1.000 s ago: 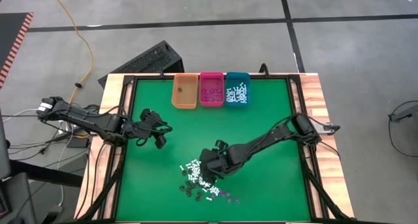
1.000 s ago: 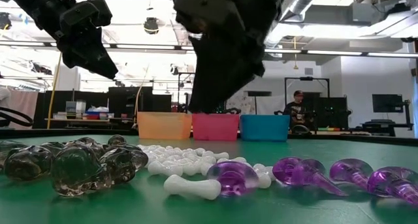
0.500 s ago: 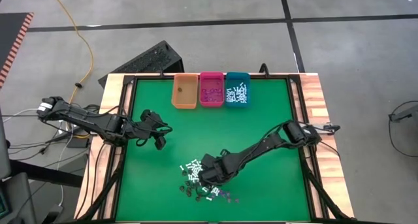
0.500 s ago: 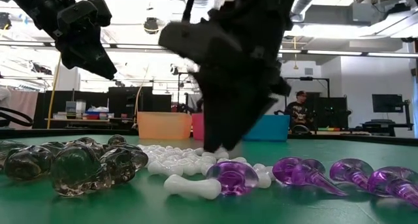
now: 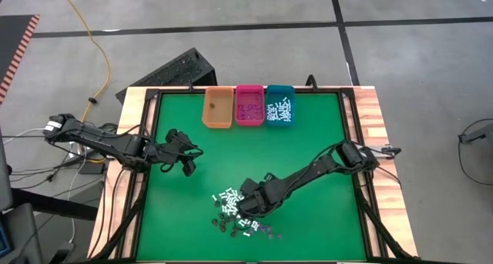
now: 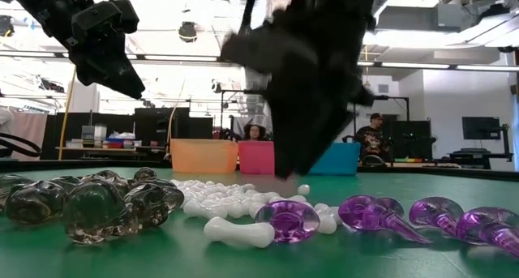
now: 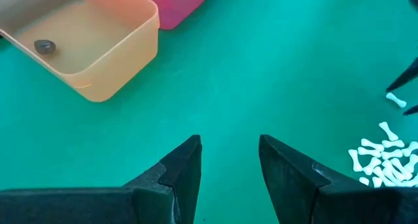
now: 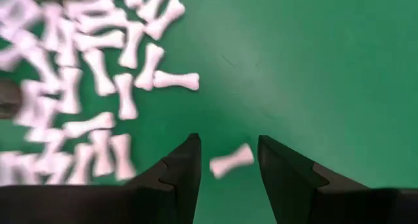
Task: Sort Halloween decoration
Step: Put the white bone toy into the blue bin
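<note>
Left gripper I see hovering with fingers spread, well left of the white bone pile on the green desk. Right gripper is down at that pile's right edge, fingers apart straddling one white bone, not pinching it.

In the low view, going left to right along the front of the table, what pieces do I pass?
Dark clear pieces → white bones → purple pieces.
</note>
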Available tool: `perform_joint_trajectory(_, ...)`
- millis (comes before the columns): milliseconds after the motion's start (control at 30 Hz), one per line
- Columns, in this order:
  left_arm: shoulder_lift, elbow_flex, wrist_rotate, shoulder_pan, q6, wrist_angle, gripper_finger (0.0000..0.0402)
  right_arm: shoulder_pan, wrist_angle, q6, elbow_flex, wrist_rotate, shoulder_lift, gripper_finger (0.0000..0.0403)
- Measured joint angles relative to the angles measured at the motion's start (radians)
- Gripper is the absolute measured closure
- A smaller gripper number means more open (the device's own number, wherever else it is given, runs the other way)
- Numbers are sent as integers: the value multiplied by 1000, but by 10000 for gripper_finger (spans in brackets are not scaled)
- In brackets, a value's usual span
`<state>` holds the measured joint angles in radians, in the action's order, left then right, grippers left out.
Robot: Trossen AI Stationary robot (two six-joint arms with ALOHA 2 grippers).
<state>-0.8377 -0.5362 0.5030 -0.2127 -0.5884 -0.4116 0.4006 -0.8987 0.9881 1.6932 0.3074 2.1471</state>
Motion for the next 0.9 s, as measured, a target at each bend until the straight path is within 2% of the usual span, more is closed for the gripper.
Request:
perform_joint_trajectory(67, 0, 0, 0, 0, 0, -2, 257, 2, -34, 5, 2, -8, -27, 223)
perform_joint_trajectory(167, 0, 0, 2, 0, 1, -1, 257, 9, -118, -88, 3, -36, -50, 223)
perform_joint_trajectory(233, 0, 0, 8, 0, 11, -1, 257, 22, -130, -259, 1, -37, -53, 223)
perform_joint_trajectory(367, 0, 0, 9, 0, 19, -1, 257, 58, -120, -708, 2, -32, -62, 223)
perform_joint_trajectory(467, 0, 0, 9, 0, 18, -1, 257, 53, -113, -905, 2, -73, -56, 223)
perform_joint_trajectory(900, 0, 0, 37, 0, 25, -2, 257, -58, -58, -1290, 2, -102, -47, 223)
